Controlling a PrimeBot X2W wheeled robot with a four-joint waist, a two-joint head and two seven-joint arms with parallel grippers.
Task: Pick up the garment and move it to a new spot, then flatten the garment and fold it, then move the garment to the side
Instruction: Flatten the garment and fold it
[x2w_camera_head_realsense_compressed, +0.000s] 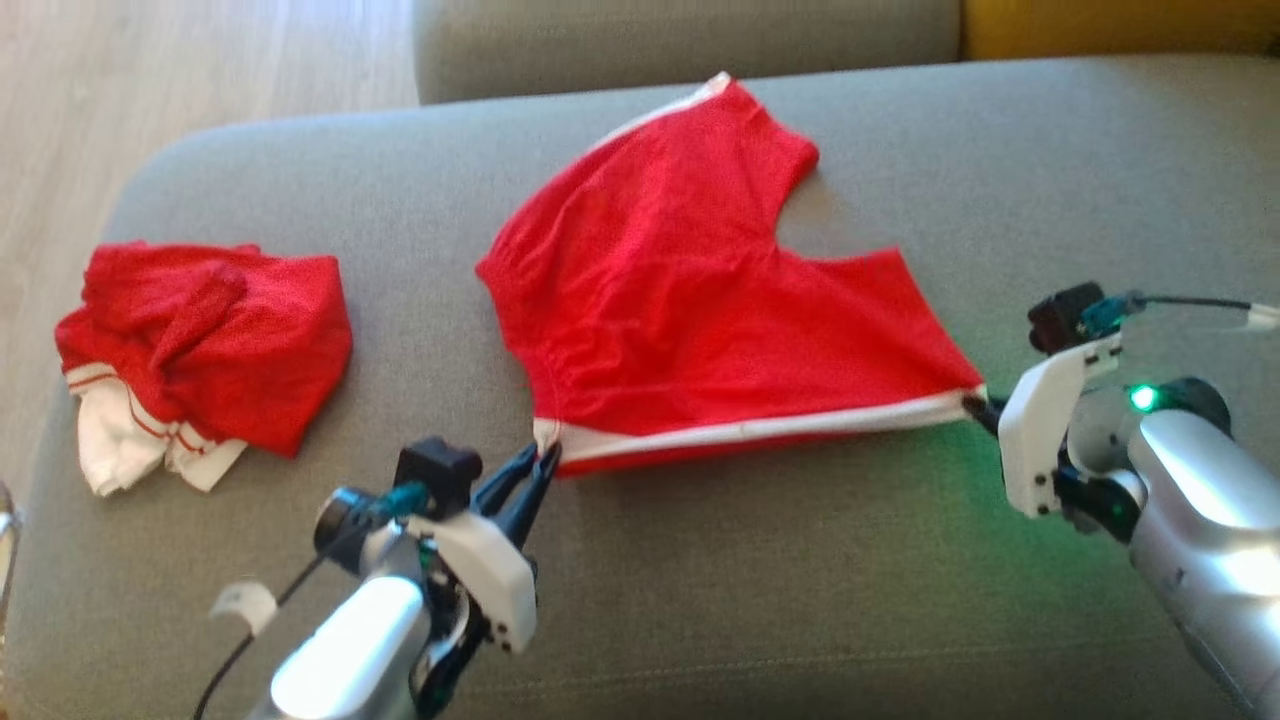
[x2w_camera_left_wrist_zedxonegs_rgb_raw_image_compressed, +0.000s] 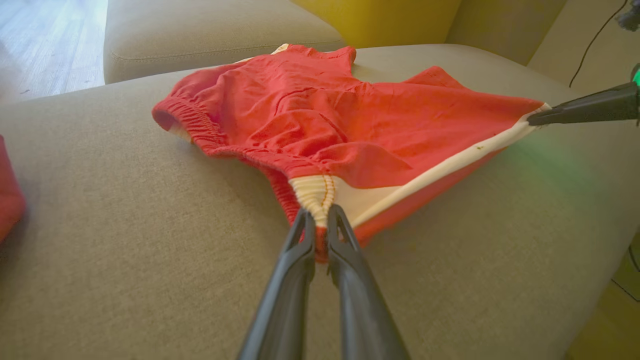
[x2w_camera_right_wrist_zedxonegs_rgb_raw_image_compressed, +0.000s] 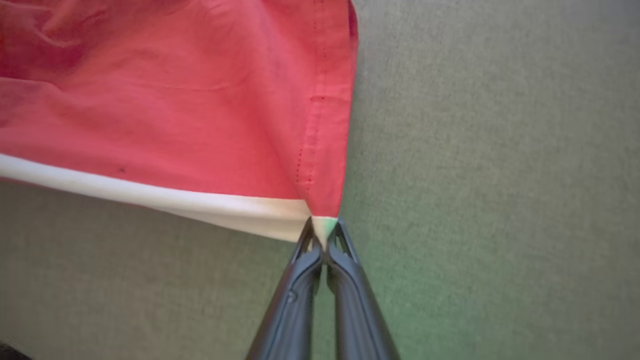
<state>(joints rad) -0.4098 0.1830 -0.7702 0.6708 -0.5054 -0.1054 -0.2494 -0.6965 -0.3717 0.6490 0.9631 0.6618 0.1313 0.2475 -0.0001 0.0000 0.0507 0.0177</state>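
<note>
Clamped tight, the left gripper (x2w_camera_head_realsense_compressed: 545, 462) and the right gripper (x2w_camera_head_realsense_compressed: 975, 405) hold opposite corners of the red garment (x2w_camera_head_realsense_compressed: 700, 300), seemingly to stretch it flat.

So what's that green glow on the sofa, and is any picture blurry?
Head view: a green lamp behind the right gripper tints the sofa below it, and the whole picture is slightly soft. Left wrist view: a similar green tint beside the red shorts, otherwise sharp. Right wrist view: hazy throughout, with green at the gripper's tip.

Head above, wrists near shared garment (x2w_camera_head_realsense_compressed: 700, 300)
</note>
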